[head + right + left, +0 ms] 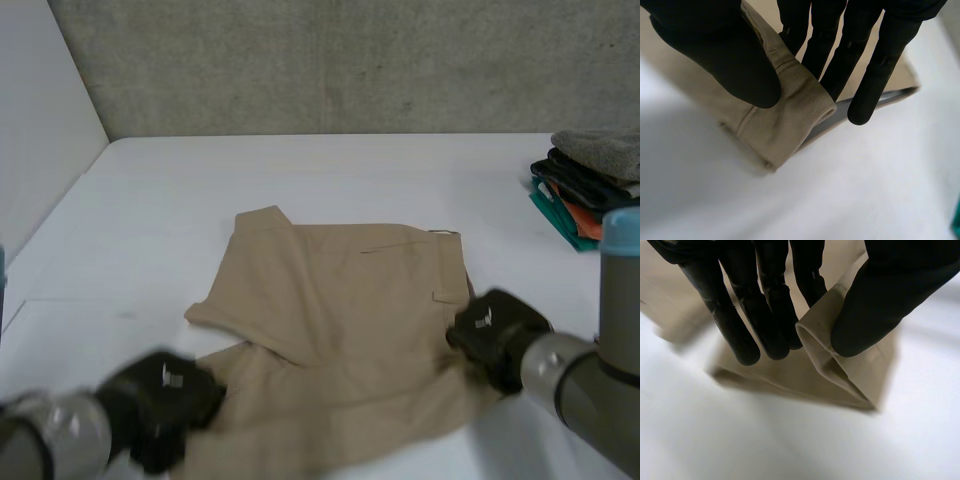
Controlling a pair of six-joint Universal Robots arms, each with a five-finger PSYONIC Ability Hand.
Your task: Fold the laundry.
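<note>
Tan shorts (340, 320) lie on the white worktop (300, 170), near its front edge, with their near side lifted by both hands. The waistband is toward the right and the legs toward the left. One leg is turned over the body, making a raised flap at the left side.

Left hand (160, 405): at the near left corner of the shorts, on a leg hem. In the left wrist view the rolled hem is clamped between thumb and fingers, and the cloth below it hangs down to the worktop.

Right hand (495, 335): at the near right edge, by the waistband. In the right wrist view a thick seamed fold is pinched between thumb and fingers. A dark inner layer shows at the open end of the fold.

A stack (590, 190) of folded clothes sits at the far right of the worktop, well apart from the shorts. It is grey on top, with dark, orange and teal layers below.
</note>
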